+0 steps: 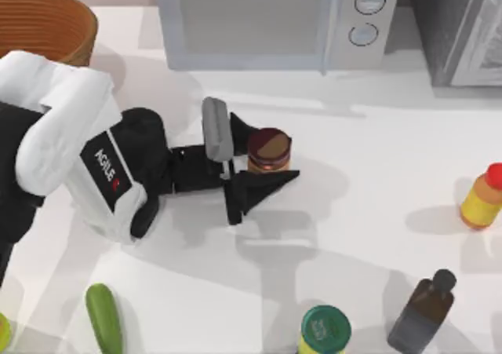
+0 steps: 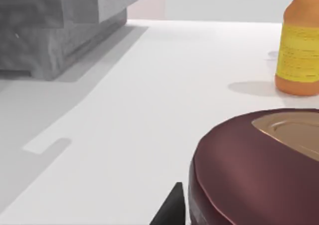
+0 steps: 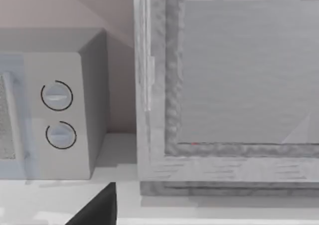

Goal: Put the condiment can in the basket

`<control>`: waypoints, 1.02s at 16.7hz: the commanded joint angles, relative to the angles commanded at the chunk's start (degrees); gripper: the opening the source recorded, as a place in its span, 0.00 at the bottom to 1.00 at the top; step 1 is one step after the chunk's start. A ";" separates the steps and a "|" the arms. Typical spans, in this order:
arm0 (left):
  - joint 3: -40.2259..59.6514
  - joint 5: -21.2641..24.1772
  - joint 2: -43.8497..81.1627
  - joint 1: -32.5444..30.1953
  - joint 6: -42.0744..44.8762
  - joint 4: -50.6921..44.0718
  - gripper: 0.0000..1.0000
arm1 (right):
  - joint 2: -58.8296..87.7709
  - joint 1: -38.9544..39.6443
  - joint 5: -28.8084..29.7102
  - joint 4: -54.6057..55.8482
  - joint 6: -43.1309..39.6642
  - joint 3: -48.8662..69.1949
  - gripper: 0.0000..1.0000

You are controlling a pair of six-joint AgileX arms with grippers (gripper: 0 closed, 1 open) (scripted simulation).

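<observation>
Condiment can (image 1: 269, 151): brown-topped, orange label

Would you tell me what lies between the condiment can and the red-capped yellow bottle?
Nothing: in the top view, bare white table runs from the condiment can, flanked by the left tool, to the red-capped yellow bottle.

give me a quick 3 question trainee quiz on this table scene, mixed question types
1. True or false: the condiment can already sits inside the basket.
2. Which gripper is at the can? A) left gripper B) right gripper
3. Fill in: the red-capped yellow bottle stands at the table's ____ edge in the top view.

Key:
1. False; the can stands on the table between the fingers of the left gripper, and the basket is at the far left corner.
2. A
3. right
</observation>
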 joint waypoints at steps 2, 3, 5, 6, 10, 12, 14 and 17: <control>0.00 0.00 0.00 0.00 0.00 0.00 0.00 | 0.00 0.00 0.00 0.00 0.00 0.00 1.00; 0.00 0.00 0.00 0.00 0.00 0.00 0.00 | 0.00 0.00 0.00 0.00 0.00 0.00 1.00; -0.08 0.03 -0.11 0.15 0.04 -0.03 0.00 | 0.00 0.00 0.00 0.00 0.00 0.00 1.00; -0.05 0.10 -0.21 0.14 0.08 -0.12 0.00 | 0.00 0.00 0.00 0.00 0.00 0.00 1.00; 1.72 3.33 -6.32 1.46 1.96 -5.94 0.00 | 0.00 0.00 0.00 0.00 0.00 0.00 1.00; 3.39 5.72 -11.79 4.44 3.21 -11.39 0.00 | 0.00 0.00 0.00 0.00 0.00 0.00 1.00; 5.22 8.00 -17.55 9.58 4.20 -17.80 0.00 | 0.00 0.00 0.00 0.00 0.00 0.00 1.00; 7.58 10.79 -24.70 20.27 4.92 -27.87 0.00 | 0.00 0.00 0.00 0.00 0.00 0.00 1.00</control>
